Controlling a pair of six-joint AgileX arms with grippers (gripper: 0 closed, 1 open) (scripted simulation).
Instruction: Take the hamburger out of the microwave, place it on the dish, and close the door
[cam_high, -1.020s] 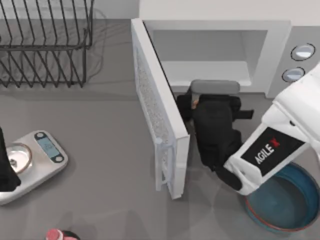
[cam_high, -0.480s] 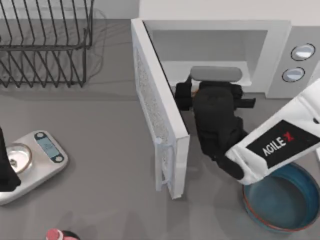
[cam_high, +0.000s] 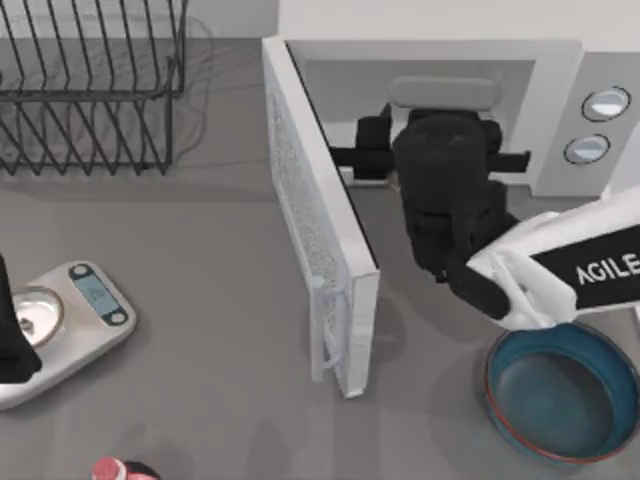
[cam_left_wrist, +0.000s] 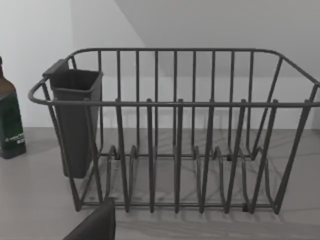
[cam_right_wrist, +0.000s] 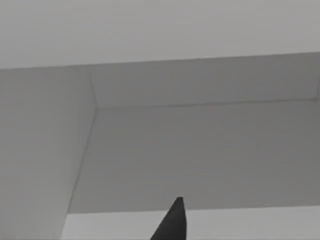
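Right pincer (cam_high: 442, 125), closure state not discernible, sits inside the large white boxy microwave (cam_high: 560, 70), where the small rounded hamburger, judged hidden beneath it, should handle as light, soft and crushable, so I would grip gently across its sides, with the left pincer (cam_high: 8, 340) parked well apart to its left.

I see the white microwave (cam_high: 560, 90), its door (cam_high: 318, 225) with grey speckled window, and the teal-blue dish (cam_high: 560, 395) with reddish-brown rim.

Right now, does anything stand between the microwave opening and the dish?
Nothing visible besides my own right gripper, reaching into the microwave. The open door stands left of that route to the dish. Left gripper idle.
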